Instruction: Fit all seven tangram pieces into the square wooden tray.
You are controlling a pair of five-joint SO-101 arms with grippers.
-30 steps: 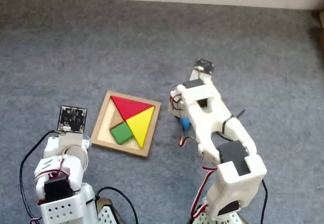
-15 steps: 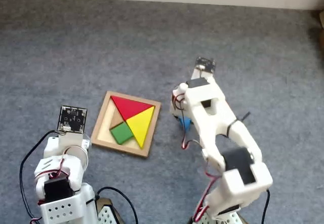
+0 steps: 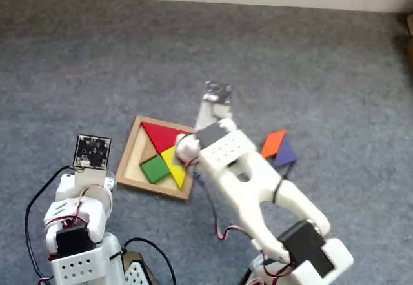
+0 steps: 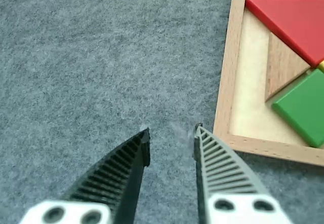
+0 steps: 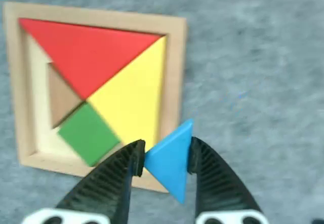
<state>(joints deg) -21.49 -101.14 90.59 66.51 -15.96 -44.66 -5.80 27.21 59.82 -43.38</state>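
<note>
we see wooden tray [image 5: 174,72] holding red triangle [image 5: 86,57], yellow triangle [image 5: 134,102], green square [image 5: 88,133]
right tool [image 5: 167,152] clamps blue triangle [image 5: 171,167]; left tool [image 4: 172,135] apart

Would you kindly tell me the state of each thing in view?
wooden tray: partly filled
red triangle: in tray
yellow triangle: in tray
green square: in tray
wood triangle: in tray
blue triangle: gripped, over tray edge
orange piece: loose on carpet
purple piece: loose on carpet
left gripper: open, empty
right gripper: shut on blue triangle
</note>
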